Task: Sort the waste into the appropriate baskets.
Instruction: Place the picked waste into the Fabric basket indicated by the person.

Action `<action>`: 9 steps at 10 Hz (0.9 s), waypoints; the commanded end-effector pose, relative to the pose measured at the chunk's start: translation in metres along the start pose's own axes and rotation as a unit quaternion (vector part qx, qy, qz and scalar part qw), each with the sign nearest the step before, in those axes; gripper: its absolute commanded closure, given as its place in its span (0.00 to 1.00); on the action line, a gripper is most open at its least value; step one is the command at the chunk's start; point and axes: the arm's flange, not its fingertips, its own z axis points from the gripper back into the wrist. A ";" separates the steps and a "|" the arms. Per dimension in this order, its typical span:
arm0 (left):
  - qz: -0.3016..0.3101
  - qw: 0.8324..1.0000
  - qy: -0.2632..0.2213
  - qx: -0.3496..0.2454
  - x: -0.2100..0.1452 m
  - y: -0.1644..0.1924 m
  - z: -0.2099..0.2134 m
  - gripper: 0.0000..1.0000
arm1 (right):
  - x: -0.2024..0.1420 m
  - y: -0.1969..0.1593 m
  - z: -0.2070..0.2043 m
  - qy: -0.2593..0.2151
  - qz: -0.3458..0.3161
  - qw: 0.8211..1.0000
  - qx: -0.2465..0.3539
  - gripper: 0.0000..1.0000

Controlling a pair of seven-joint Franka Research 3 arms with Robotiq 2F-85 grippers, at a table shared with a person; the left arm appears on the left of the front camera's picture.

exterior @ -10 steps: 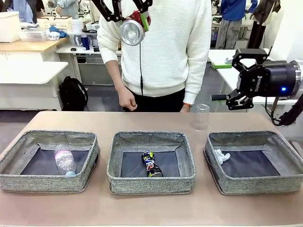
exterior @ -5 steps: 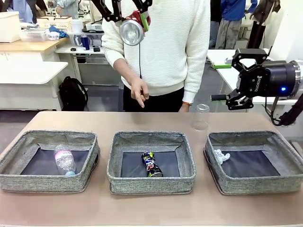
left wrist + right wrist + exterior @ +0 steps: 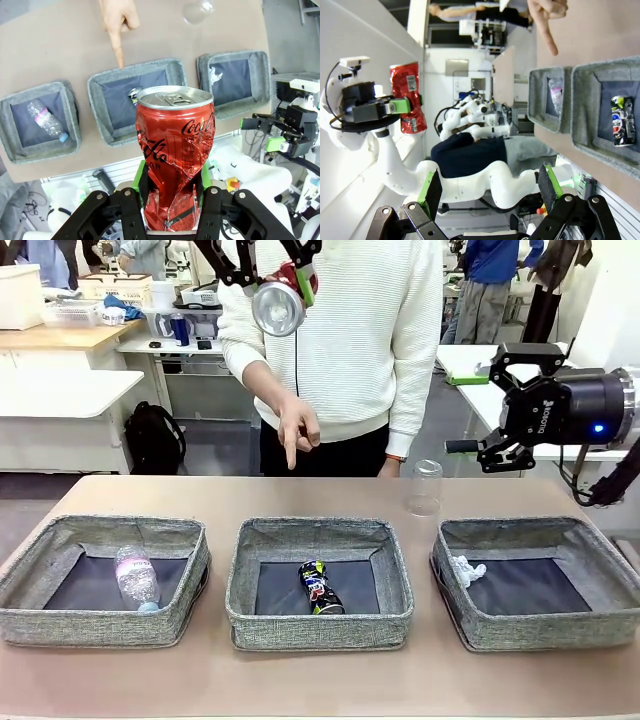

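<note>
My left gripper (image 3: 172, 200) is shut on the red crushed can (image 3: 174, 150), held high over the table (image 3: 280, 306). My right gripper (image 3: 497, 408) hangs open and empty at the right, above the table. Three grey baskets stand in a row. The left one (image 3: 100, 625) holds the clear bottle (image 3: 137, 578), the middle one (image 3: 320, 632) the dark multicoloured can (image 3: 320, 587), the right one (image 3: 540, 634) the white paper ball (image 3: 465, 569). A clear cup (image 3: 424, 487) stands upside down behind them. The person's hand (image 3: 297, 428) points a finger (image 3: 118, 49) down at the middle basket.
The person in a white sweater stands at the far edge, behind the middle basket. Bare tabletop (image 3: 150, 495) runs behind and in front of the baskets. White tables and shelves fill the room beyond.
The person's hand has come up from beside the hip and stretched forward, with a finger now pointing down. Both arms and all the waste have stayed put.
</note>
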 end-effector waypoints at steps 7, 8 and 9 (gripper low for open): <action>0.011 0.994 -0.063 0.090 -0.044 0.005 -0.080 0.56 | 0.001 0.003 0.000 0.002 -0.004 1.000 0.001 0.00; 0.019 0.992 -0.056 0.114 -0.066 0.009 -0.120 0.56 | 0.001 0.003 0.000 0.002 -0.004 1.000 0.001 0.00; 0.022 0.993 -0.028 0.117 -0.081 0.015 -0.153 0.56 | 0.001 0.003 0.000 0.002 -0.004 1.000 0.001 0.00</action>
